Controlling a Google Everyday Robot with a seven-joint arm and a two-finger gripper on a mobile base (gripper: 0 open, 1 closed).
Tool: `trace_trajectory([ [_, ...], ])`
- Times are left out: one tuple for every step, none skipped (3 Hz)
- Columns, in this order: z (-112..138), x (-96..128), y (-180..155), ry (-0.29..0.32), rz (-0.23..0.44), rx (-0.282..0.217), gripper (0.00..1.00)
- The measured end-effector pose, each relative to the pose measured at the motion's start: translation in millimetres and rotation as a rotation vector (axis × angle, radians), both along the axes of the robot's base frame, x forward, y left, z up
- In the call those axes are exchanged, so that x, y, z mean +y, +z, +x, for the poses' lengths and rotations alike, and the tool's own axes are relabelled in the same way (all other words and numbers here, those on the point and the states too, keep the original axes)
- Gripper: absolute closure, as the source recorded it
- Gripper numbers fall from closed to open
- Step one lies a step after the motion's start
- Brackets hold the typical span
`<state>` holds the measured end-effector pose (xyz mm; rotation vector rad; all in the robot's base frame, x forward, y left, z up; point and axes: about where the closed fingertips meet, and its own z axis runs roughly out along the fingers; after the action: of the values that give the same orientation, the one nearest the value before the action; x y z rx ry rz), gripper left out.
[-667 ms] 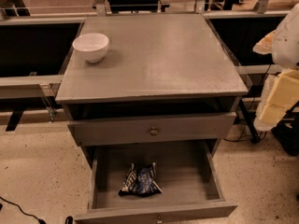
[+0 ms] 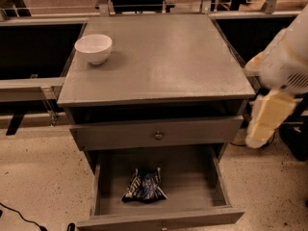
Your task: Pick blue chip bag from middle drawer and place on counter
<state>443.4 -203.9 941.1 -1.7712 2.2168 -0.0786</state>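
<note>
The blue chip bag lies crumpled on the flat bottom of the middle drawer, which is pulled out wide open, with the bag near its front centre. The same-looking grey drawer above it is closed. The counter is the cabinet's grey top. My white and cream arm comes in at the right edge, and my gripper hangs at its lower end, beside the cabinet's right side above the height of the counter. It is well above and to the right of the bag.
A white bowl stands on the counter's back left corner. Dark recessed bays flank the cabinet left and right. A metal rail runs at the left. Speckled floor surrounds the open drawer, and a black cable lies at the lower left.
My arm has moved a little to the left and down, closer to the cabinet's right side. The bag, drawer and bowl have not moved.
</note>
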Motion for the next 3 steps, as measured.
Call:
trace_trajectory([
  [0.8,35.2,-83.1,0.099,0.025,0.032,0.00],
  [-13.3,53.2,-151.0,0.190,0.066,0.057,0.00],
  [-16.6,56.3,-165.6,0.258,0.059,0.043,0.00],
])
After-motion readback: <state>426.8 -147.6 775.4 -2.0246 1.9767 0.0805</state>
